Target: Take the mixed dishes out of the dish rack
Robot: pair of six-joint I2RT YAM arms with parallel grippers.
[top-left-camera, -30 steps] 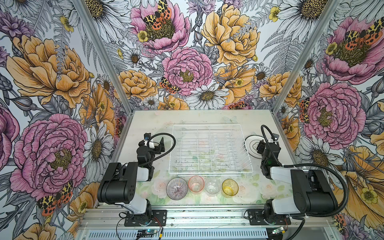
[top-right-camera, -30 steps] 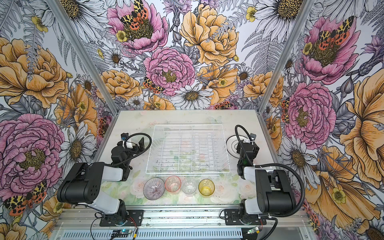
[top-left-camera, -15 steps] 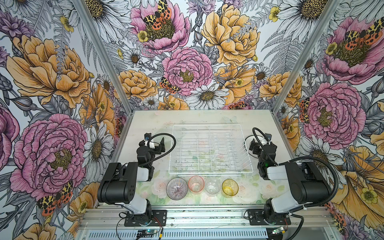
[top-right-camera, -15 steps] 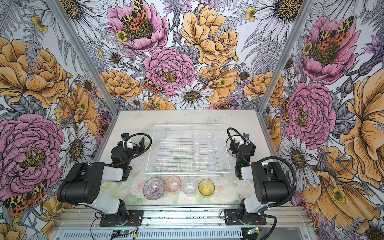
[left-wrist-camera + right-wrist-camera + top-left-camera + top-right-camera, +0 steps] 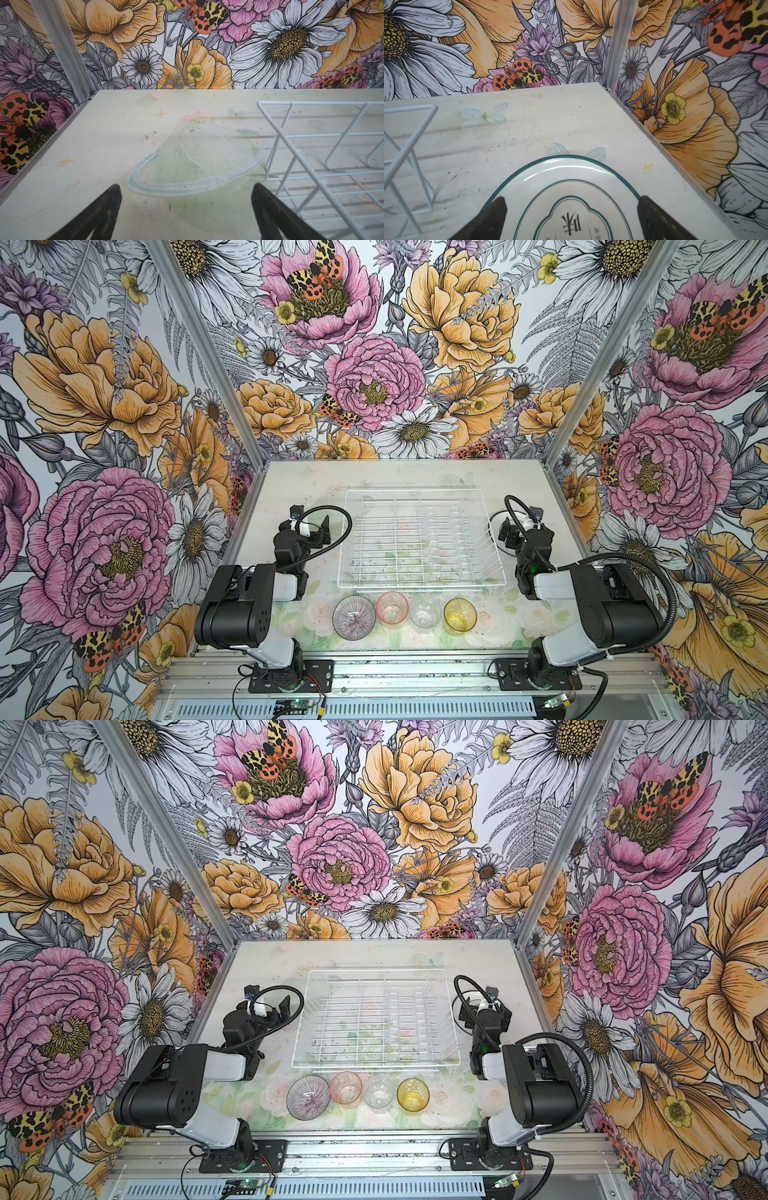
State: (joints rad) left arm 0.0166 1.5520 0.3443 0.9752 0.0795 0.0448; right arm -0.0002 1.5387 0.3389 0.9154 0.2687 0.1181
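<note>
The rack (image 5: 420, 585) stands at the middle of the table (image 5: 83, 145). Through its wires only the table is seen in both top views.

Four dishes are set upright in a row on the table, just in front of the rack's near side and apart from it. From left to right:
- the bowl (image 5: 354, 617)
- the pink tumbler (image 5: 392, 608), just beside the bowl
- the clear tumbler (image 5: 424, 613)
- the amber tumbler (image 5: 460, 615)

A plate (image 5: 571, 182) lies flat on the table to the right of the rack, near the right wall. Whether more plates lie under it cannot be told.

The left gripper (image 5: 186, 185) is held over bare table just left of the rack. Its jaws are spread wide and nothing is gripped.

The right gripper (image 5: 572, 197) is held above the plate. Its jaws are spread wide, one to each side of the plate's centre, and nothing is gripped. The jaws do not touch the plate.
</note>
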